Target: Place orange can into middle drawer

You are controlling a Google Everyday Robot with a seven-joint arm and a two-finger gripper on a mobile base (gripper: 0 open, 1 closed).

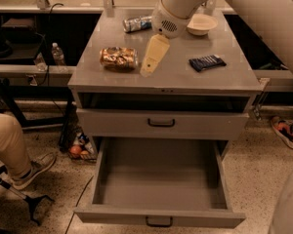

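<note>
At the pick stage; nothing stowed yet.
Hand just beside orange can on surface, grip unreadable; middle drawer open, empty.

orange can on cabinet, gripper beside (its right) — middle drawer below

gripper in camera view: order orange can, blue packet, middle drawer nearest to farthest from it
From the gripper, over the cabinet top:
1. orange can, close beside it, picture left
2. blue packet, picture right
3. middle drawer, open, below
</note>
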